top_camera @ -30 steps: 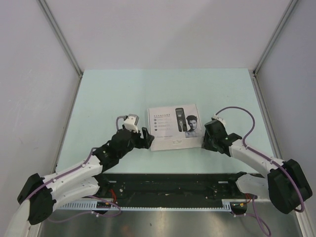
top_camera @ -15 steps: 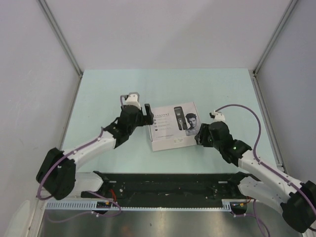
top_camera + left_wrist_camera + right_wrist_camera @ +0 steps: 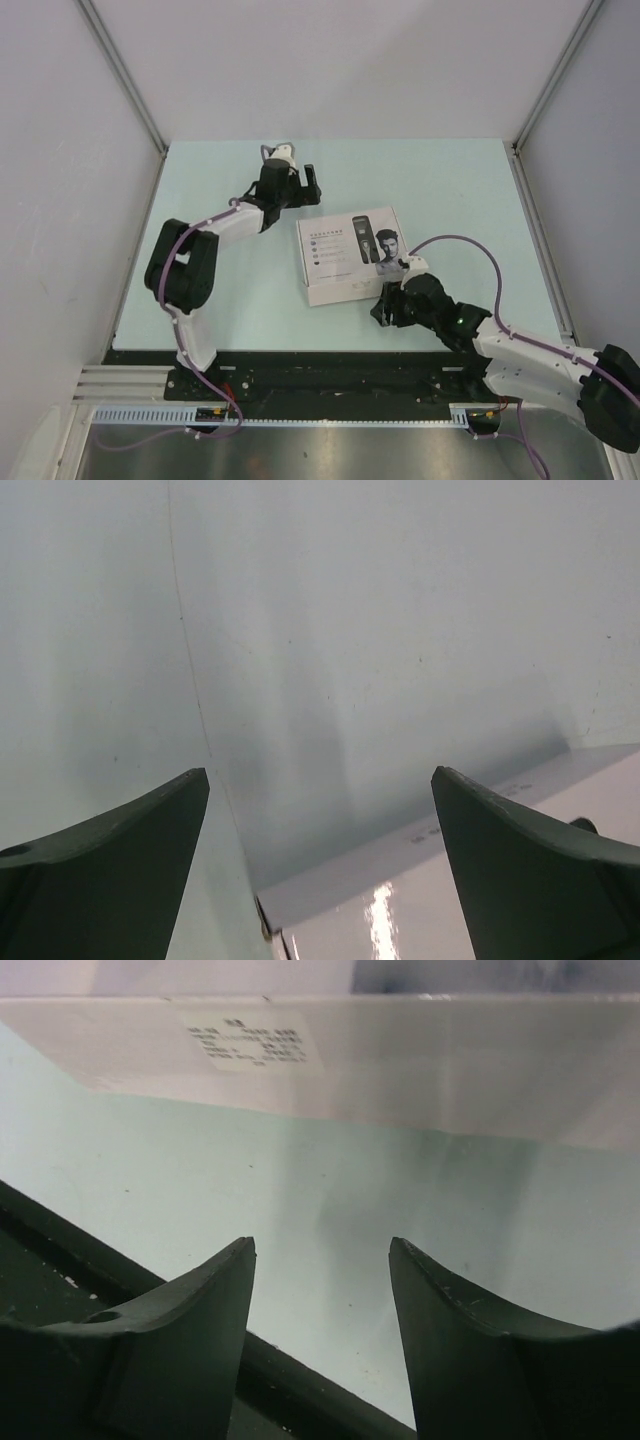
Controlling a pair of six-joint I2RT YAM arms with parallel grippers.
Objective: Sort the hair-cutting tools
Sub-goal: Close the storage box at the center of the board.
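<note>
None of the loose hair-cutting tools show in any view; the clipper appears only as a picture on the lid. The flat white box [image 3: 350, 256] lies shut in the middle of the table. My left gripper [image 3: 299, 192] is open and empty, just behind the box's back left corner. In the left wrist view its open gripper [image 3: 320, 772] is over the table, with the box's corner [image 3: 400, 905] below. My right gripper [image 3: 383, 308] is open and empty at the box's front right corner. In the right wrist view its gripper [image 3: 322, 1244] faces the box's side wall [image 3: 420, 1055].
The pale green table [image 3: 220, 290] has grey walls on three sides. A black rail [image 3: 340, 372] runs along the near edge and shows in the right wrist view [image 3: 50, 1250]. The left arm [image 3: 190, 255] stretches far up the left side.
My left gripper has swung from the box's left edge back and away to behind its back left corner. My right gripper has moved from the box's right side to its front right corner. The box turned slightly.
</note>
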